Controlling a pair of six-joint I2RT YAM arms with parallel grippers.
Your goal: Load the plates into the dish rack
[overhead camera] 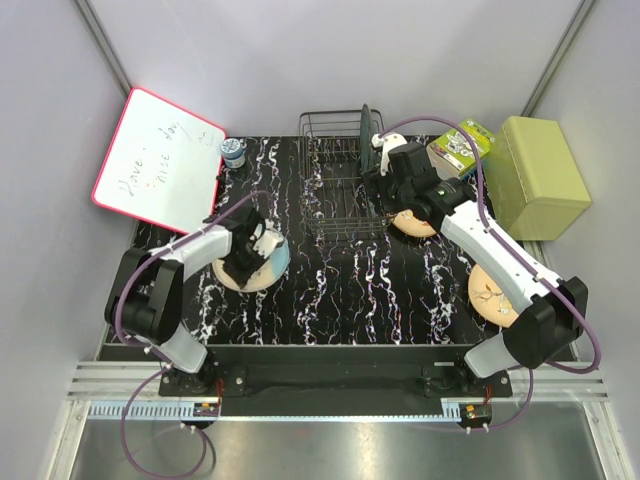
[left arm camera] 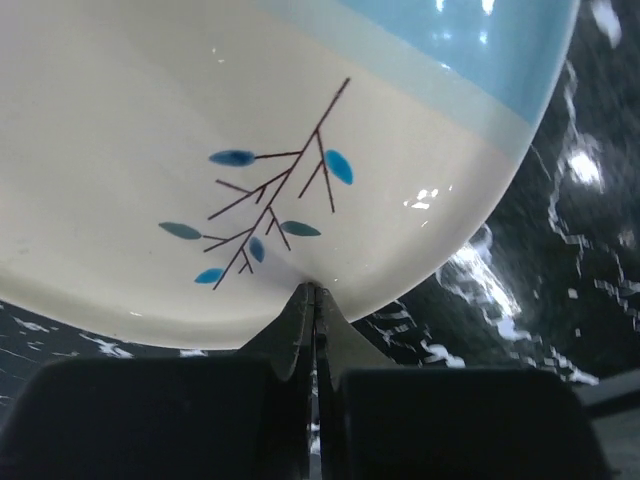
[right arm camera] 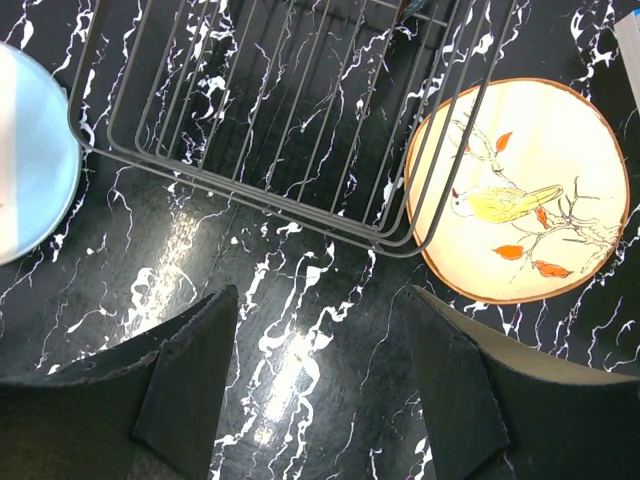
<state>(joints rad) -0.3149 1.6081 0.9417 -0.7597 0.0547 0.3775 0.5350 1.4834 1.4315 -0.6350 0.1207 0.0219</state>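
Top of the mat, 12 o'clock: dish rack (overhead camera: 335, 190) holds one plate, three lie flat outside it.
Dark plate (overhead camera: 365, 130) stands on edge in the rack's right-hand slots; the other slots are bare wire. Beige-and-blue plate (left arm camera: 200, 120) lies flat at 8 o'clock. Left gripper (left arm camera: 315, 295) is fully closed with its tips at that plate's near rim; can't tell if they touch it. Right gripper (right arm camera: 320, 300) is spread wide with nothing between the fingers, above the mat just off the rack's near right corner. Bird plate (right arm camera: 520, 190) lies flat at 3 o'clock of that corner, its edge under the rack wire. Second orange-tan plate (overhead camera: 495, 295) lies flat at 4 o'clock, partly under the right arm. Green box (overhead camera: 540, 175) sits at 2 o'clock, its inside not visible.
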